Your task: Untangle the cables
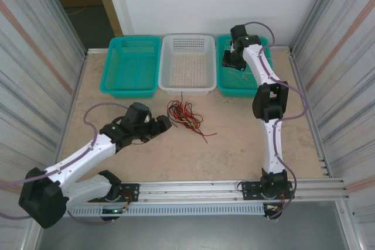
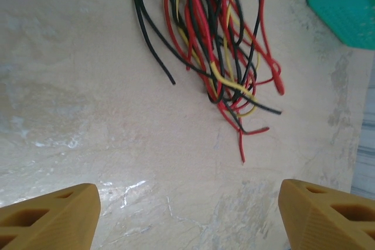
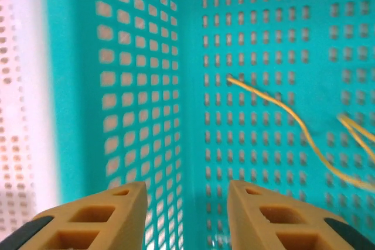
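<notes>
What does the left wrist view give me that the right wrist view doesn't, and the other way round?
Left wrist: red, black and yellow cables tangled on the table, ahead of the open left gripper.
Right wrist: the open right gripper facing a teal basket from inside, yellow strands against its mesh, and the white basket beyond the wall.
Both: jaws apart, some teal basket, some yellow wire.

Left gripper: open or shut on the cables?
Open. On the left gripper the fingers stand wide apart with bare table between them; the cables lie tangled just ahead, untouched.
</notes>
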